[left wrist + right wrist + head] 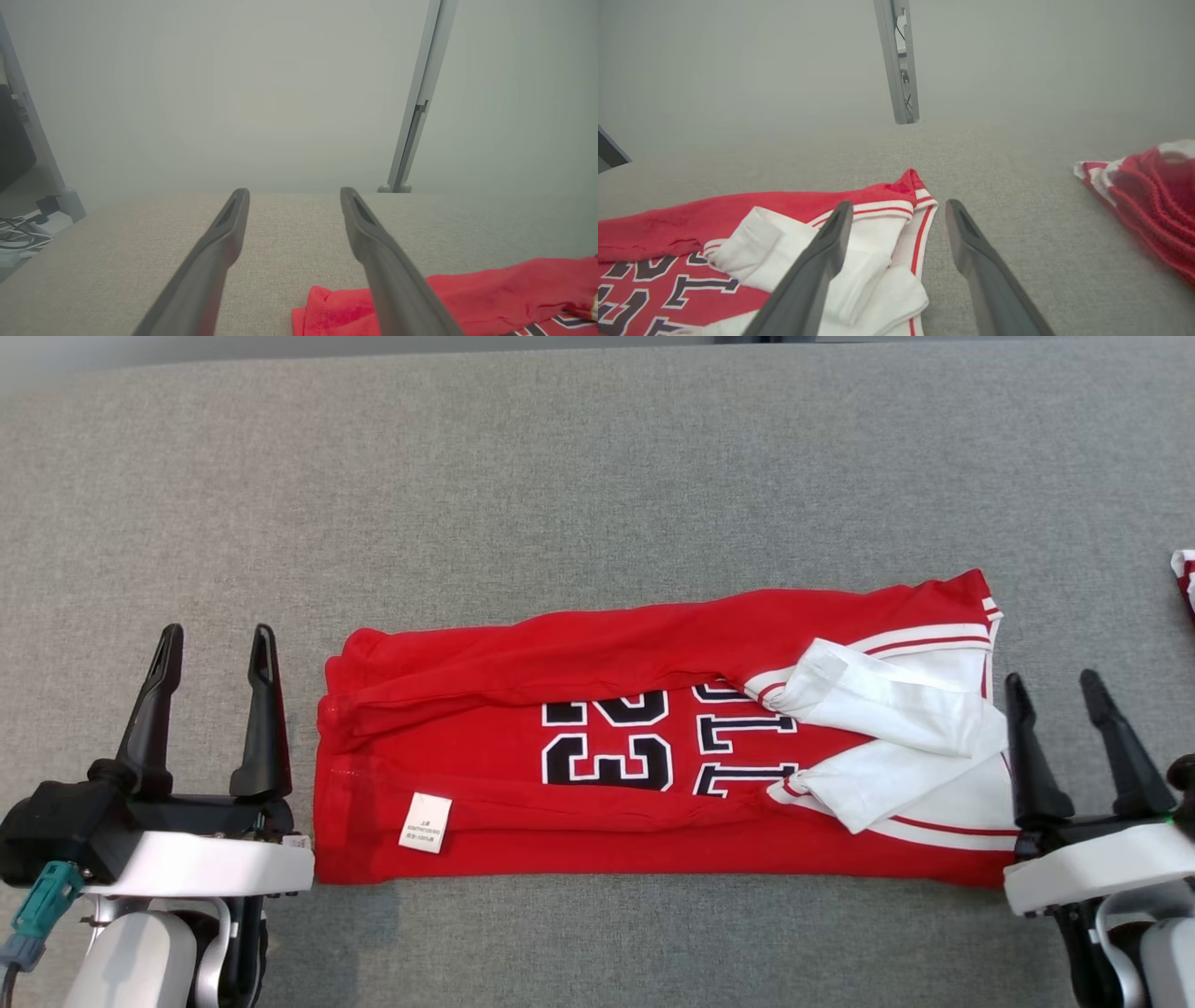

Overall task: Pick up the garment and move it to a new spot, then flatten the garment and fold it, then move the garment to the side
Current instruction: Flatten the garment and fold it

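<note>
Worktop (597,476): grey fabric surface, level, spanning the head view.

Garment (653,747): a red jersey with dark numerals and white sleeves (896,709). It lies just below the centre of the head view as a long band running from 9 to 3 o'clock. Both long edges are turned inward and the sleeves are tucked across the 3 o'clock end. The lengthwise folds appear complete; a crosswise fold is judged outstanding.

Handling: thin knit, judged light, limp and without stiffness. The stacked layers are liable to slide or fall open if only the top ply is taken. The advised hold is at the corners of a short end, pinching every layer together.

Left claw (217,635): at 8 o'clock, just beside the hem end, fingers apart, holding nothing.

Right claw (1052,678): at 4 o'clock, just beside the sleeve end, likewise released and empty.

Second red garment (1186,574): at the 3 o'clock edge, well apart.

Care label (425,822): white, near the hem, toward 7 o'clock.
</note>
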Available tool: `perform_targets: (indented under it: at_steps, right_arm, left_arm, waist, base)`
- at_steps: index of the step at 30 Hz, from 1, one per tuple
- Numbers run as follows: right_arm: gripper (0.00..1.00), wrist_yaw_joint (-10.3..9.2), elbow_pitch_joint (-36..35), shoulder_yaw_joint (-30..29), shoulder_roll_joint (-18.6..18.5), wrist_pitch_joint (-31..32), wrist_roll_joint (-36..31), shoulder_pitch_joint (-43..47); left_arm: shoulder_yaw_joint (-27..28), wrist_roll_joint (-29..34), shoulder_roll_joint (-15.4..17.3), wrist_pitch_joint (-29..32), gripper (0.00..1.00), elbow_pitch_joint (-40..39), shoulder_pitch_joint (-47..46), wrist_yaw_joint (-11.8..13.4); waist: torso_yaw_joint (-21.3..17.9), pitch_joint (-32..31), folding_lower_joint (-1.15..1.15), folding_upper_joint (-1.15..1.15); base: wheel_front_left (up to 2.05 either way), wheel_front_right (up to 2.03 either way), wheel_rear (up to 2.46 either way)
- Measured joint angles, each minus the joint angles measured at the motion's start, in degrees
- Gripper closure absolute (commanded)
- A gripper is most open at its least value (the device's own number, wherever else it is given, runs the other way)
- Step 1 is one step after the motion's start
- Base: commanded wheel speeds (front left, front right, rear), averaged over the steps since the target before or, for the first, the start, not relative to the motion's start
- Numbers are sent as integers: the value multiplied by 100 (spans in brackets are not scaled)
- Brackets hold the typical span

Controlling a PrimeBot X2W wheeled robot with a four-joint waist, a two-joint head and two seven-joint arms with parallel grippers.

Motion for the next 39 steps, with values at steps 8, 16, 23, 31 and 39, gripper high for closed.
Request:
perform_targets:
  at_steps: [8,16,23,31,39]
  right_arm:
    - [0,0,1134,383,70,-76,261,-247]
    - [0,0,1896,649,135,7,541,-698]
    - [100,3,2091,915,55,-111,825,-931]
    - [100,13,2172,677,-282,-420,1013,-1048]
    - [100,8,2205,166,-878,-563,1115,-792]
  left_arm:
    - [-113,49,-35,0,0,35,-76,-40]
    - [-123,48,-14,1,0,51,-151,-41]
    - [-126,47,-9,1,0,58,-179,-40]
    - [-100,41,2,1,0,98,-220,-63]
    - [-68,41,-10,0,0,180,-261,-112]
  waist:
    - [37,180,0,0]
    - [1,279,0,0]
    - [-24,319,0,0]
    - [-77,402,0,0]
    - [-94,392,0,0]
  base:
    - [0,0,0]
    - [0,0,0]
    - [0,0,0]
    - [0,0,0]
    - [0,0,0]
